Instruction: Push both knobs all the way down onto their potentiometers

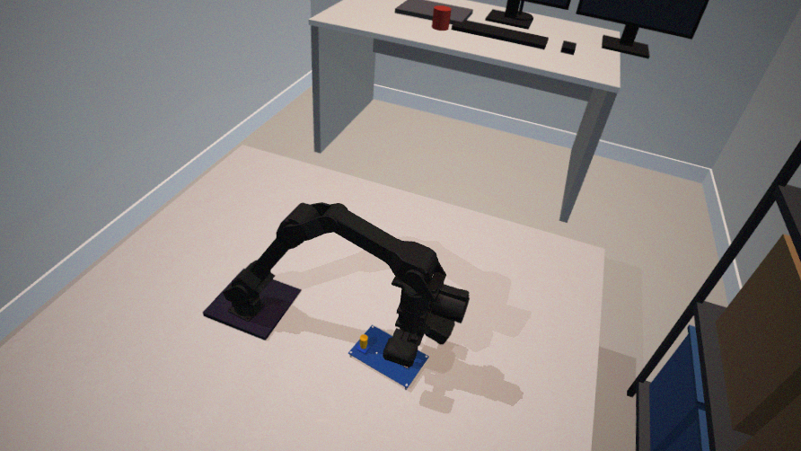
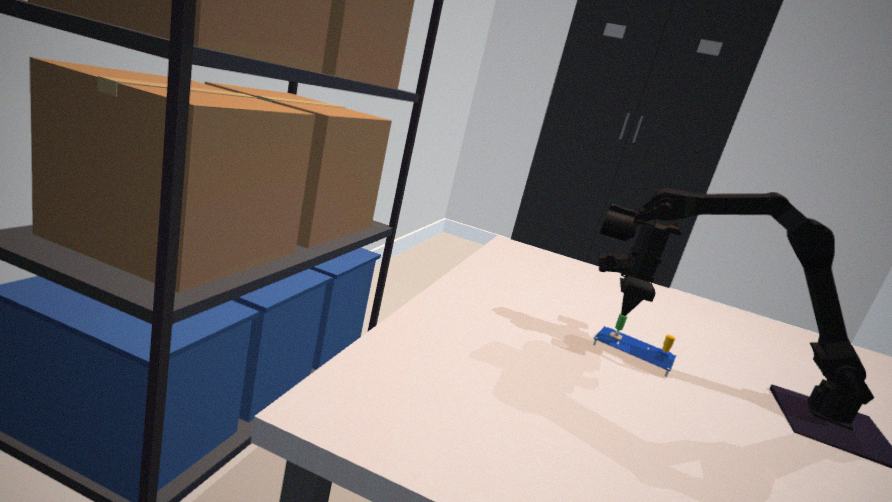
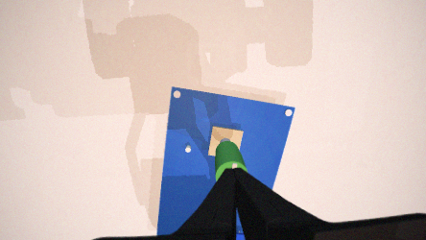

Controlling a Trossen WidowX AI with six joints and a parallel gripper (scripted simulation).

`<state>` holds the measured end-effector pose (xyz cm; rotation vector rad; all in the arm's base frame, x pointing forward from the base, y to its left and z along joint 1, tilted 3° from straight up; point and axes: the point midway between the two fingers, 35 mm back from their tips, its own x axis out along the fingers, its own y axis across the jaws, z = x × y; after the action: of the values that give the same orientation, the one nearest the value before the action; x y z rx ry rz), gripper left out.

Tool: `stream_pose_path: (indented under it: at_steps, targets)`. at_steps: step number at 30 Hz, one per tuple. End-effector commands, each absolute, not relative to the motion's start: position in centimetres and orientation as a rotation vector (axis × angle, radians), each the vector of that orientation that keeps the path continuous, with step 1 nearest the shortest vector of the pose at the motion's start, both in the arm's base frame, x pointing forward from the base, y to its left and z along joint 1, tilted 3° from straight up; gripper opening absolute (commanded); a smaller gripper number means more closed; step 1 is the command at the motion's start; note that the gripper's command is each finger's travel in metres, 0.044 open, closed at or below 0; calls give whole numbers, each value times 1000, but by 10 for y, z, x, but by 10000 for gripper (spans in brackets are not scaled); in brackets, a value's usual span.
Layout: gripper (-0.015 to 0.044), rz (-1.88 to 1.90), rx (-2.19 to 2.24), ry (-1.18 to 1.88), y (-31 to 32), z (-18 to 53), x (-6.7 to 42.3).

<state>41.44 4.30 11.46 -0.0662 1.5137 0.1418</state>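
Observation:
The blue circuit board [image 1: 378,361] [image 2: 642,349] [image 3: 182,192] stands on short legs. A green knob [image 2: 621,322] [image 3: 228,156] stands upright above a tan potentiometer [image 2: 616,336] [image 3: 237,136], with a short piece of grey shaft showing between them. My gripper [image 2: 624,313] [image 3: 232,175] is shut with nothing between its fingers. Its tips are at the top of the green knob and seem to touch it. A yellow knob [image 1: 364,340] [image 2: 668,342] stands at the board's other end, nearer the arm's base. How far down it sits is too small to tell. The arm hides the green knob in the top view.
The arm's dark base plate [image 1: 280,305] [image 2: 805,424] lies on the table beyond the yellow knob's end of the board. A small light-topped post [image 3: 188,149] stands on the board beside the tan potentiometer. A shelf rack with boxes stands beyond the table's edge.

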Motion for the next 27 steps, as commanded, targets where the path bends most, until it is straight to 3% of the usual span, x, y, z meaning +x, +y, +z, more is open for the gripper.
stream_pose_path:
  at_steps: [1, 27]
  targets:
    - [0, 140, -60, 1519, 44, 110, 415]
    - [0, 140, -60, 1519, 44, 104, 415]
